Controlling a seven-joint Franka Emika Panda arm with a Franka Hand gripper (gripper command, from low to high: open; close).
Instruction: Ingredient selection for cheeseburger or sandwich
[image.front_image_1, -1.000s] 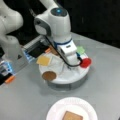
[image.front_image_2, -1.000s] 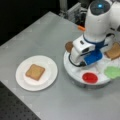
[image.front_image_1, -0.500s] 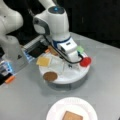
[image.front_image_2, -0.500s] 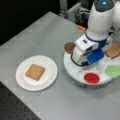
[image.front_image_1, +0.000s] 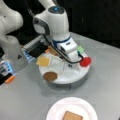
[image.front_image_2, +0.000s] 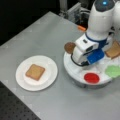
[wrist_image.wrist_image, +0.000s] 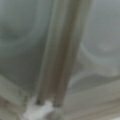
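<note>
My gripper (image.front_image_1: 70, 65) hangs low over the middle of the white divided tray (image.front_image_1: 75, 77), its fingers largely hidden under the hand. On the tray lie a yellow cheese square (image.front_image_1: 43, 61), a brown patty (image.front_image_1: 50, 76), a red tomato disc (image.front_image_1: 85, 61), a green lettuce piece (image.front_image_1: 80, 49) and a tan toast square (image.front_image_2: 113, 50). A single toast square (image.front_image_2: 35, 72) lies on the white plate (image.front_image_2: 47, 82). In the wrist view only a tray divider ridge (wrist_image.wrist_image: 60, 50) shows, very close.
The tray (image.front_image_2: 75, 72) stands at a front view's right and the plate at its left, on the grey table. A second white robot base (image.front_image_1: 12, 47) and an orange-tipped item (image.front_image_1: 10, 79) are at a front view's left.
The hand has stayed still over the tray's middle. The food pieces have shifted slightly; the plate's toast has not moved.
</note>
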